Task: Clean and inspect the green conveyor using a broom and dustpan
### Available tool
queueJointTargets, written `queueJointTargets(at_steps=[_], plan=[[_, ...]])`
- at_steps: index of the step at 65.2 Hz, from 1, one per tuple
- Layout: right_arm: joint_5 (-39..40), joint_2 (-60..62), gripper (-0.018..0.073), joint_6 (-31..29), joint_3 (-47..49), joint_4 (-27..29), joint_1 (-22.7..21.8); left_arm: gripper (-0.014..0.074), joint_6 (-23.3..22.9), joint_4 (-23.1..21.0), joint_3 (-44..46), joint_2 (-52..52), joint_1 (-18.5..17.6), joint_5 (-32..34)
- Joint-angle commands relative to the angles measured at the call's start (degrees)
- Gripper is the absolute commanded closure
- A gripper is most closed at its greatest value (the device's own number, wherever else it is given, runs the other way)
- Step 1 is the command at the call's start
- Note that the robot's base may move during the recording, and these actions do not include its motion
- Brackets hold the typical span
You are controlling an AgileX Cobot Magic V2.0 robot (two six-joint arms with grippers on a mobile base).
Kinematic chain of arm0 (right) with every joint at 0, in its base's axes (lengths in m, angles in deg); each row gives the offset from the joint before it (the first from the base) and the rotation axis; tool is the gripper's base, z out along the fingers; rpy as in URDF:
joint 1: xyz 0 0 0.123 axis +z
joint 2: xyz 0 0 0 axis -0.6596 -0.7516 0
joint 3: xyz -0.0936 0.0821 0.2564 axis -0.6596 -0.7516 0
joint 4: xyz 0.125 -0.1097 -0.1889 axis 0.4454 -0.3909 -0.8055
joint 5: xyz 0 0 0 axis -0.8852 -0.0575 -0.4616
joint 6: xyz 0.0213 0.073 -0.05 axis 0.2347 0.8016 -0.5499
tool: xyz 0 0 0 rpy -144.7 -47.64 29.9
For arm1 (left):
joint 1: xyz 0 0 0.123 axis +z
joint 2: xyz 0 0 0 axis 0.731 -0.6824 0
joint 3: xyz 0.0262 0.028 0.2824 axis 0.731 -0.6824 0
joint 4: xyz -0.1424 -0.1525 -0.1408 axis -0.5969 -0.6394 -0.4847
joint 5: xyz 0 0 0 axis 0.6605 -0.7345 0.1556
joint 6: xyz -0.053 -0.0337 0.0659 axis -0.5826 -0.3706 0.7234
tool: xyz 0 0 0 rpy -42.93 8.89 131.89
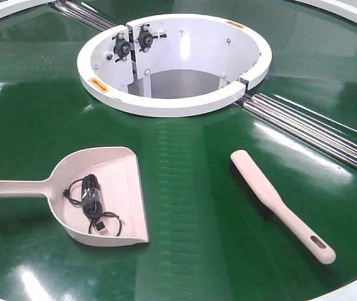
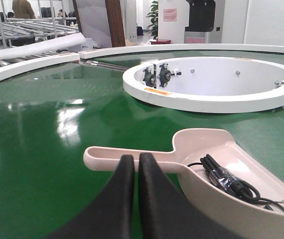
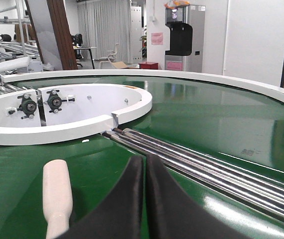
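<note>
The broom, likely light, stiff plastic, lies on the glossy green conveyor surface, best gripped at its slim handle. The dustpan lies well apart, holding a black cable. Left hand and right hand hover closed, empty.

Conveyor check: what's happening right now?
Both grippers shut, empty. Broom and dustpan lying on green conveyor. Black cable in dustpan.
</note>
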Motion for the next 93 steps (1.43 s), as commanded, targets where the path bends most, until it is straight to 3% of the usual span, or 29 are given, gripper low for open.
queueJointTargets(at_steps=[1,11,93], plan=[[2.35,1.17,0.0568,-0.22,-0.28,-1.08,1.05,0.0603,-0.64,-0.64,-0.55,0.79,0.02,4.04],[2.63,1.17,0.0568,-0.45,-0.28,-1.36,2.98,0.0603,-0.64,-0.64,-0.55,0.79,0.02,4.04],[2.67,1.17,0.0568,-0.21,-0.28,-0.35,2.93,0.0603,-0.64,-0.64,-0.55,0.79,0.02,4.04]])
